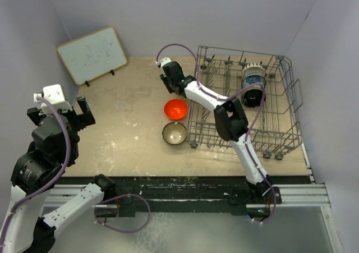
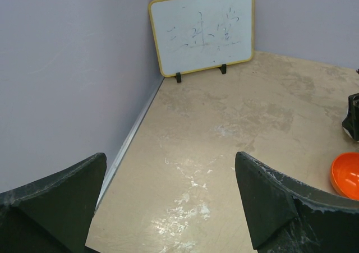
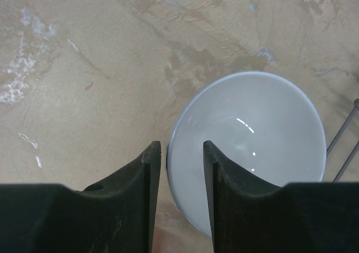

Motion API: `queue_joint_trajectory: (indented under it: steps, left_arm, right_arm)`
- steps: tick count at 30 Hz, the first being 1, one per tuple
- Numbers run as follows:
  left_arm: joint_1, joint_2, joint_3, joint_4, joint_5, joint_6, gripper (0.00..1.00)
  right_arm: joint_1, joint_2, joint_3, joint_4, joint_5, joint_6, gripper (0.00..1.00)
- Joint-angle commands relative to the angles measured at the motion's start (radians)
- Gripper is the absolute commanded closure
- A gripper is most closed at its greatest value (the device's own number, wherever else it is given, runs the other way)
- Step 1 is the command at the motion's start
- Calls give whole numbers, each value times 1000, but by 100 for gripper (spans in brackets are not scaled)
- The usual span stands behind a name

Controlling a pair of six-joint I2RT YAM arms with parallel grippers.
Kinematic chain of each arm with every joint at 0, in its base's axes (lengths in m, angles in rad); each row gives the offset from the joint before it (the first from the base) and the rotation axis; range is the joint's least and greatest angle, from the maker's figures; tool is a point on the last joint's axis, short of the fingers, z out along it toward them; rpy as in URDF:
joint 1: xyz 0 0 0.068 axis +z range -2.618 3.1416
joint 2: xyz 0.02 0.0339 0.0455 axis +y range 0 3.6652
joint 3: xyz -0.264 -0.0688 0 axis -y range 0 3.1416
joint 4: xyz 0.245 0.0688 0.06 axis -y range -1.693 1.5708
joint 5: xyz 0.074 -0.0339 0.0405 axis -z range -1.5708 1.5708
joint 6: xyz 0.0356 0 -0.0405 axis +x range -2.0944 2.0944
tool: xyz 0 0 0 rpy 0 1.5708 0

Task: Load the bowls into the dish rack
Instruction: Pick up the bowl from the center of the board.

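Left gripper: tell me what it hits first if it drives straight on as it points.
Probably the bare table ahead of the open left gripper. The whiteboard stands farther beyond, though depth is hard to judge.

The left arm [image 1: 39,163] sits folded at the near left. Its wrist is raised and level, so the left gripper [image 1: 85,111] faces the far side, tilted slightly down, with its jaws spread wide. The right arm [image 1: 247,152] rises from its base at the near right and bends at the elbow [image 1: 230,121]. From there the forearm [image 1: 203,96] reaches far and left. The right gripper [image 3: 182,145] points down at a slant, its two fingers [image 3: 134,197] standing close together with only a narrow gap between them.
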Motion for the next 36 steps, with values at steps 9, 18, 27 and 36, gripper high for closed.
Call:
queue_joint_trajectory:
  steps: [9, 18, 27, 36]
  left_arm:
    - [-5, 3, 0, 39, 4, -6, 1]
    - [-5, -5, 7, 32, 4, -10, 1]
    - [-5, -13, 16, 21, 12, -30, 1]
    - [-5, -25, 30, 10, 20, -40, 1]
  right_arm:
    - [-7, 33, 46, -82, -32, -54, 75]
    - [-7, -107, -47, 45, -71, -45, 100]
    - [-4, -425, -269, 368, -248, 21, 100]
    - [-4, -681, -415, 565, -445, 248, 100]
